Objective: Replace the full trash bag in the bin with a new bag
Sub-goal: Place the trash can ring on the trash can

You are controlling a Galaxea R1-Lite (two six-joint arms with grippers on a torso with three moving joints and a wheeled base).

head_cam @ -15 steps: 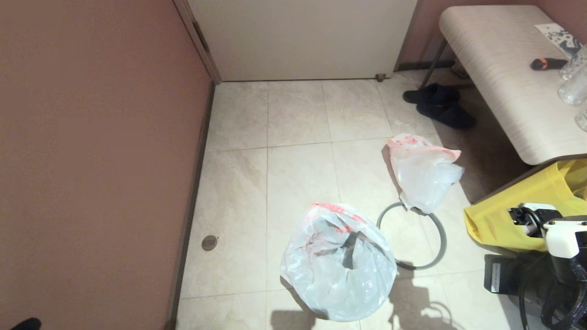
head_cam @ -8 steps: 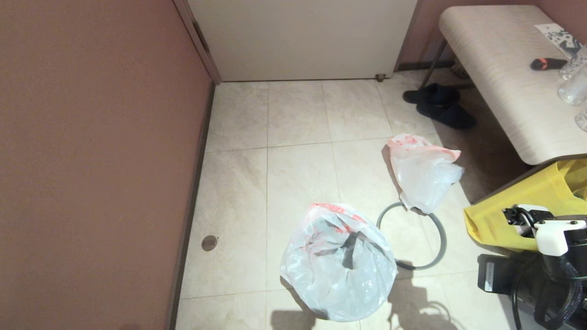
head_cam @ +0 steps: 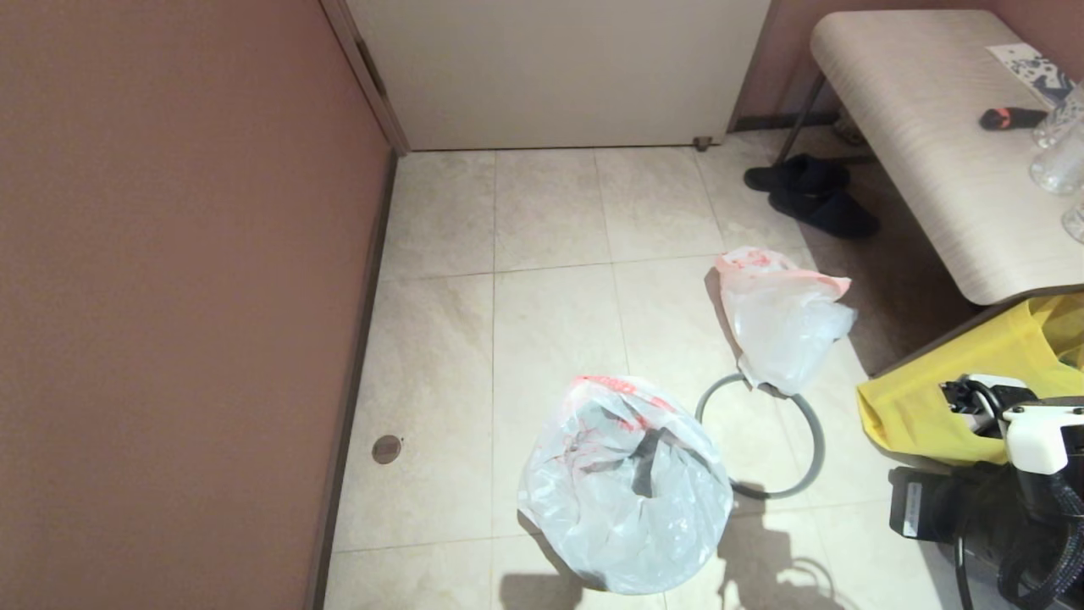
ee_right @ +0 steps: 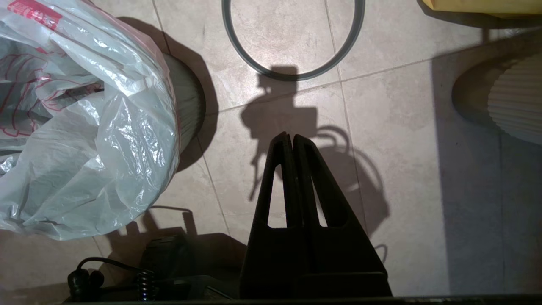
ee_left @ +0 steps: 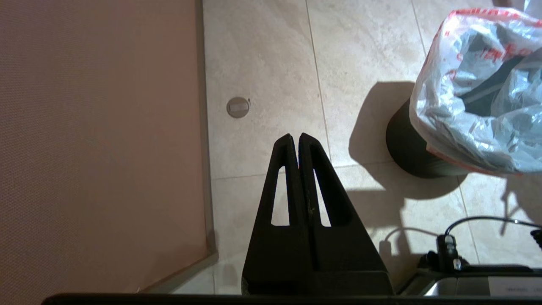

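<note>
The small black bin stands on the tiled floor, almost covered by the crinkled, open new bag with red print that sits in it. The grey hoop lies flat on the floor just right of the bin. Beyond the hoop lies the full trash bag, smooth and white with a pink-red rim. My left gripper is shut and empty, hanging above bare floor left of the bin. The right gripper is also shut and empty, over the floor on the near side of the hoop, right of the bag.
A pink wall runs close along the left, with a floor drain beside it. A white door closes the far end. A bench, black shoes and a yellow bag crowd the right.
A dark tip of the left arm left the head view's bottom left corner. The right arm swayed slightly left and back. Bags, bin and hoop stayed put.
</note>
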